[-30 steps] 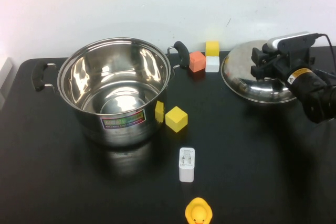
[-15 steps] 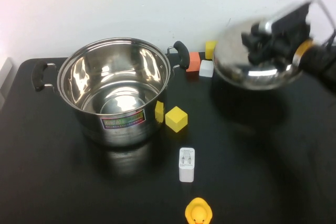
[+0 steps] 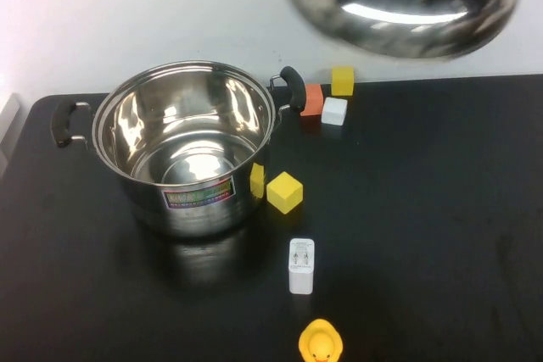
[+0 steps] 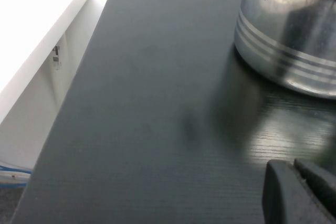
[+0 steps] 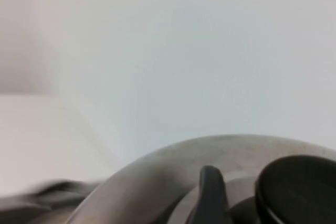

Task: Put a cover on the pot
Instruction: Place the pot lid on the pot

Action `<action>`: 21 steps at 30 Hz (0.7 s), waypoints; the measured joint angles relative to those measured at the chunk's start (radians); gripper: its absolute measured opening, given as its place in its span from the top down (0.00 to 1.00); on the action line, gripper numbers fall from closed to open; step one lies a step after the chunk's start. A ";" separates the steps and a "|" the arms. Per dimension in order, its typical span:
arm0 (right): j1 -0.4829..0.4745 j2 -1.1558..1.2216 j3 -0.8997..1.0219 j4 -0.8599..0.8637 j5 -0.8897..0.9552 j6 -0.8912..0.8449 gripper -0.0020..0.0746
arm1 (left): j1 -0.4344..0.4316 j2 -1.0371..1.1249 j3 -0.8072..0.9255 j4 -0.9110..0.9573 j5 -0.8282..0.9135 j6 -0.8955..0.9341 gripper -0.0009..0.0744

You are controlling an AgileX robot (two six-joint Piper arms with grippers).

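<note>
We see the large shiny stainless-steel pot (image 3: 188,148) standing open on the left half of the black table (image 3: 424,209), and it holds nothing; its polished inside only mirrors the light. It has two black side handles, one toward the table's left edge and one toward the blocks behind it, and a colourful rectangular sticker on the near wall. In the left wrist view the same pot (image 4: 291,35) shows ridged bands around its base.

Just beside the pot's near right wall sits a yellow cube (image 3: 285,192). Behind, near the right handle, an orange block (image 3: 313,99), a white block (image 3: 334,111) and a small yellow block (image 3: 343,80) are grouped. Nearer us lie a white charger plug (image 3: 301,265) and a yellow rubber duck (image 3: 321,343).

The domed steel lid (image 3: 399,2) hangs high in the air, above and to the right of the pot, well apart from it. In the right wrist view the right pincer (image 5: 247,192) sits at the lid's black knob (image 5: 299,190), a dark finger (image 5: 210,192) beside it; we cannot tell how tightly it grips.

The left pincer (image 4: 302,192) rests low over the table left of the pot; it is closed.
</note>
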 joint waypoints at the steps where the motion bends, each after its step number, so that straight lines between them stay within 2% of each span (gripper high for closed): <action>1: 0.016 0.000 0.000 -0.015 -0.041 0.030 0.33 | 0.000 0.000 0.000 0.000 0.000 0.000 0.99; 4: 0.076 0.005 0.000 -0.053 -0.103 0.082 0.33 | 0.000 0.000 0.000 0.000 0.000 0.000 0.99; 8: 0.180 0.037 0.000 -0.063 -0.099 0.099 0.33 | 0.000 0.000 0.000 0.000 0.000 0.000 0.99; 15: 0.369 0.164 -0.054 -0.076 0.087 0.079 0.33 | 0.000 0.000 0.000 0.000 0.000 0.000 0.99; 21: 0.440 0.333 -0.243 -0.074 0.204 0.089 0.33 | 0.000 0.000 0.000 0.000 0.000 0.000 0.99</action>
